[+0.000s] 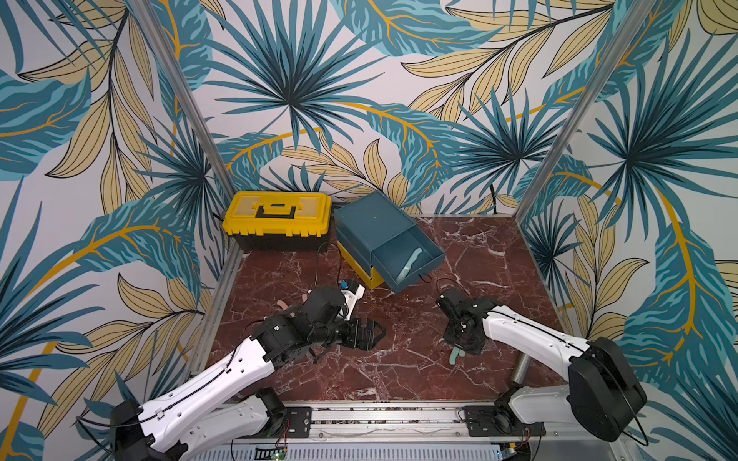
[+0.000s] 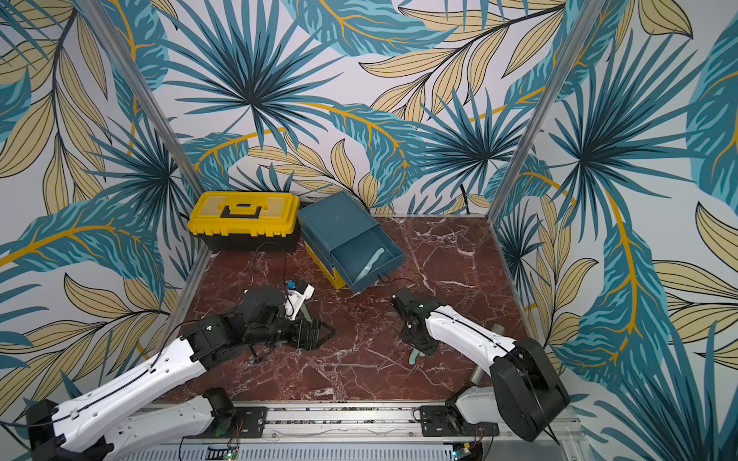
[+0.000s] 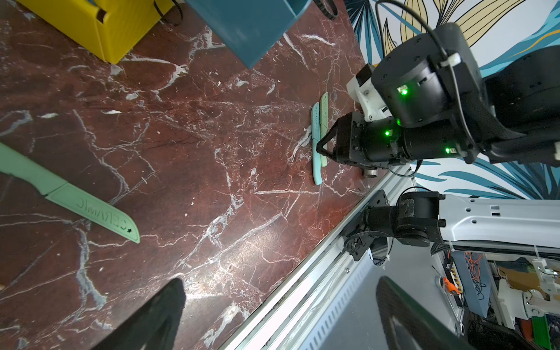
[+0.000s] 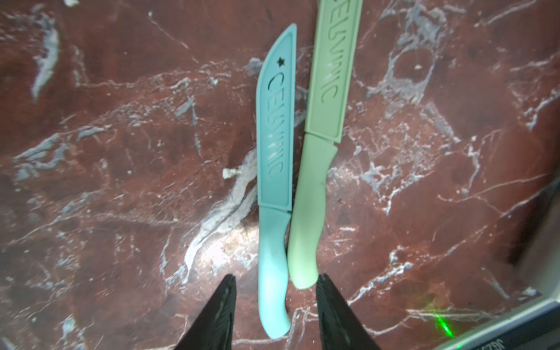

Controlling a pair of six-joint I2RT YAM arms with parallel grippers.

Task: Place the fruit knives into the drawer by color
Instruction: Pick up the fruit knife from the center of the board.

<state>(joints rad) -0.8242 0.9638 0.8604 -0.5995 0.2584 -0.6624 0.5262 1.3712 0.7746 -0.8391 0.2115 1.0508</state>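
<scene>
Top view: 1 blue knife (image 1: 408,264) lies in the pulled-out teal drawer (image 1: 422,271). Left wrist: left hand (image 3: 280,283) spread wide; lone green knife (image 3: 75,200) flat on desk (image 3: 212,136). Right wrist: right hand (image 4: 275,277) parted, astride handles of desk blue knife (image 4: 274,151) and paired green knife (image 4: 315,181), which lie side by side.

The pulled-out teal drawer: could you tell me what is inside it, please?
One light blue knife lies slantwise in the drawer; nothing else shows in its open part. Its rear sits inside the chest, so anything there is hidden.
</scene>
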